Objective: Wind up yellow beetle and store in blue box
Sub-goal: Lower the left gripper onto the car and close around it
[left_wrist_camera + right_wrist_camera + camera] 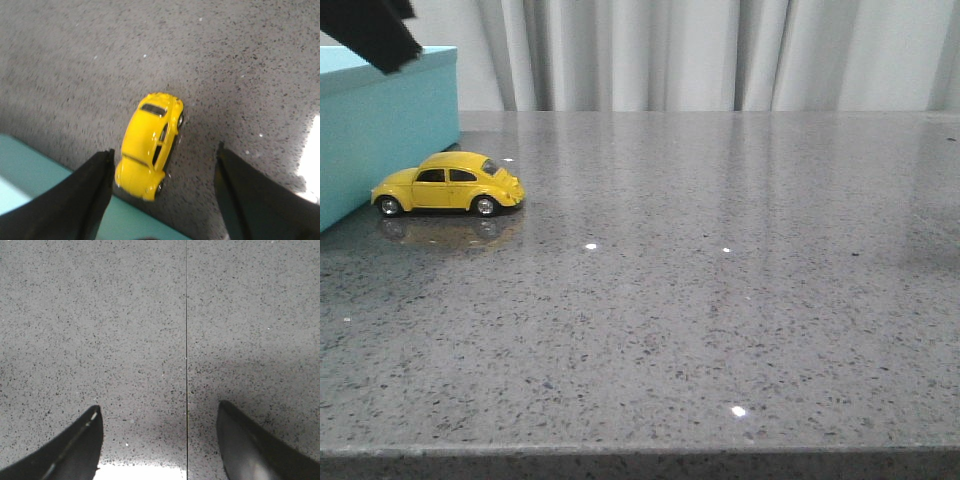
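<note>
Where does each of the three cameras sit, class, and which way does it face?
Front view: low at the table's near edge, facing the curtain; an arm's black tip shows top left.
Left wrist view: above the yellow beetle, looking down; open left gripper.
Right wrist view: above bare table with a seam; open right gripper.
Shared: beetle and blue box, front and left wrist.

The table (720,300) looks like polished speckled grey stone. The yellow beetle (450,184) has glossy paint; the blue box (380,130) is matt.
</note>
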Available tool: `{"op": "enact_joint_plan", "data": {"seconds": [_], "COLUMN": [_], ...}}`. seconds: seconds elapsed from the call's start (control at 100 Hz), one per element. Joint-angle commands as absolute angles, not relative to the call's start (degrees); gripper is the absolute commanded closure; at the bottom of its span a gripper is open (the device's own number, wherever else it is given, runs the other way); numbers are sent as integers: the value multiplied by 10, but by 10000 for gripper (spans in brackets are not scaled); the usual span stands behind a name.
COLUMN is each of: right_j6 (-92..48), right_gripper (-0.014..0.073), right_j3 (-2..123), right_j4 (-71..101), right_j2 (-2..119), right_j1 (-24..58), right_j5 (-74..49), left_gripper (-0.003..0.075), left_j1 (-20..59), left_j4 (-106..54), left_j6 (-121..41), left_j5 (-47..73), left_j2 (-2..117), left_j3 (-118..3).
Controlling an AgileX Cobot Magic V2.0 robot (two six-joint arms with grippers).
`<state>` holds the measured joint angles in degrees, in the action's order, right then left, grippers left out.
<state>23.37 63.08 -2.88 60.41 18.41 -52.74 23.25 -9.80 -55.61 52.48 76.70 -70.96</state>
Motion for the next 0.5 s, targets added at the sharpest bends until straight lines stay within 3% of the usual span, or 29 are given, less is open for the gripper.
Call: {"op": "enact_joint_plan", "data": {"seconds": [0.0, 0.49], "right_j6": [227, 227], "right_gripper": [107, 107], "right_j3": [646, 646], "right_j4": [-32, -28], "right_j2": [592, 592], "right_j1": [185, 185], "right_j5": [-499, -500], "left_gripper": [289, 289], "left_j1": [239, 239], "left_j4": [-106, -43], "left_j6": [-584, -589], "left_j5": [509, 518], "left_j2": [783, 896], "left_j3": [-744, -784]}}
